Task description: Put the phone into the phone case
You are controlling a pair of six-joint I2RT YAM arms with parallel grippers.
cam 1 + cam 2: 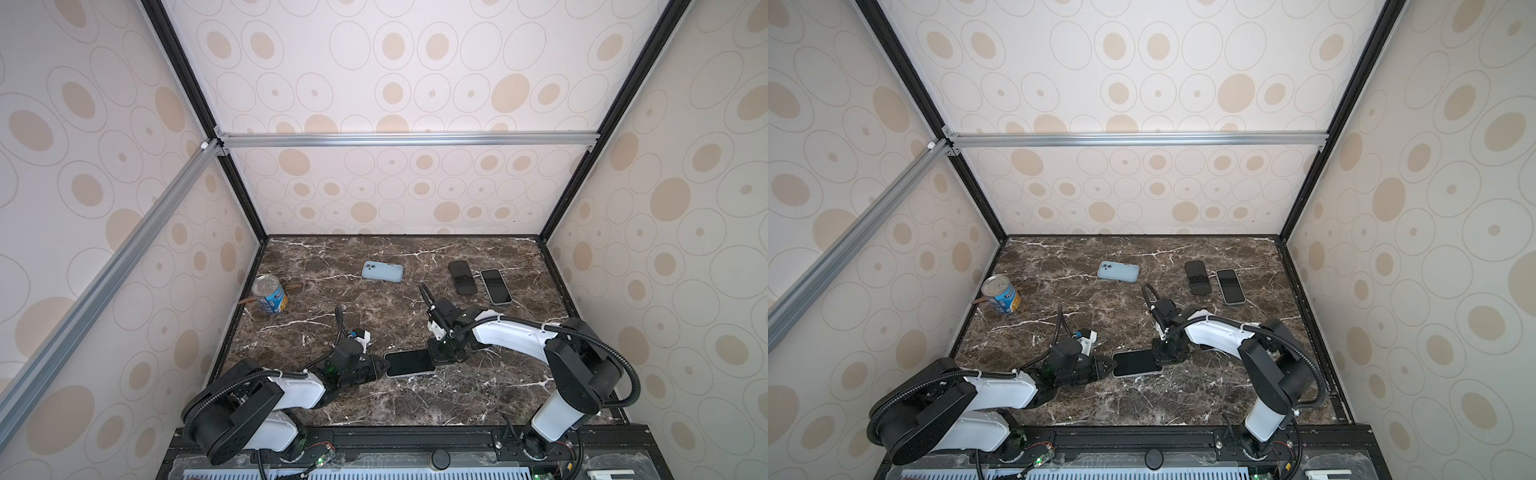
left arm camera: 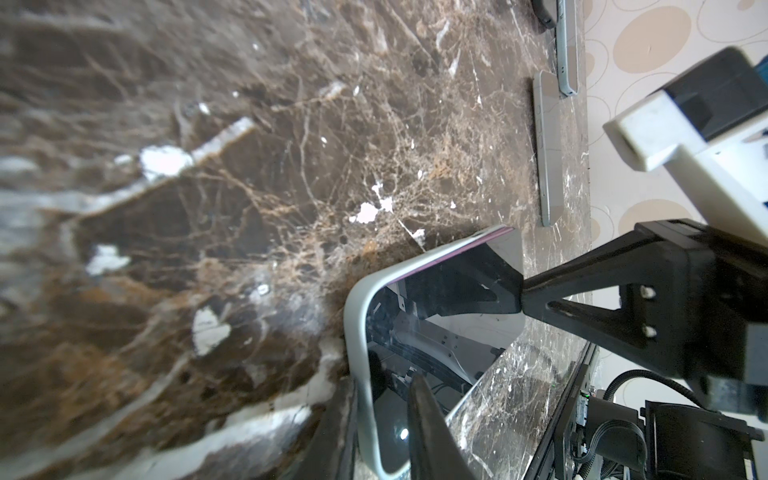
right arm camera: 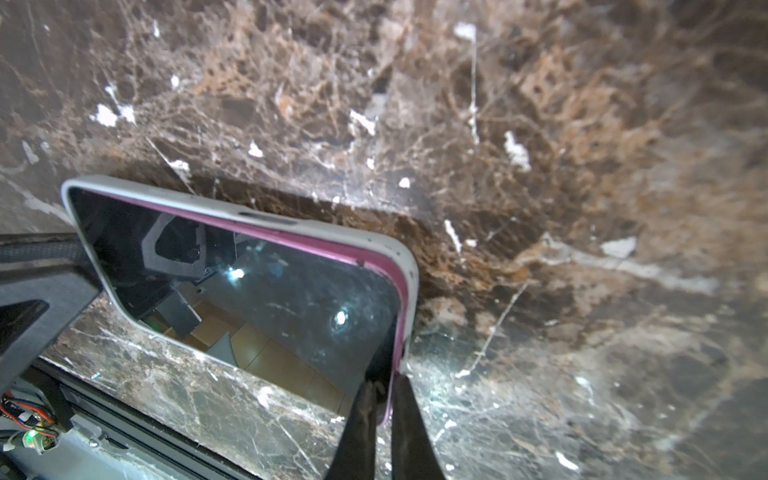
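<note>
Phone point(image 1: 409, 363) flat on the marble table point(image 1: 374, 407), screen up, spanning the gap between the two claws, with both touching it. Its pink rim sits inside a pale grey phone case point(image 3: 332, 235). Along one long side the pink shows as a thin line just within the case wall. At the corner by the right claw the pink edge seems to stand a little clear of the case; I cannot tell how fully the phone is seated.

Left claw point(image 1: 384, 368): turned on its side and closed down on one short end of the phone case. One finger point(image 2: 428, 428) lies across the glass, the other sits beneath the case. The narrow gap between them is filled by case and phone.

Right claw point(image 1: 434, 357): at the opposite end, pointing down. Its fingers are pressed together on the phone's edge at the corner. The right wrist view shows the pink rim caught between the two black fingertips point(image 3: 361, 415).

Well beyond the right claw, toward the back wall, a dark phone point(image 1: 462, 277) and a light-rimmed phone point(image 1: 495, 286) lie side by side, just apart. Farther out from both claws, nearer the middle, a blue phone point(image 1: 382, 272) lies back up. Well off to the left claw's outer side stands a tin can point(image 1: 270, 295), with a brown stick point(image 1: 249, 300) lying just behind it.
</note>
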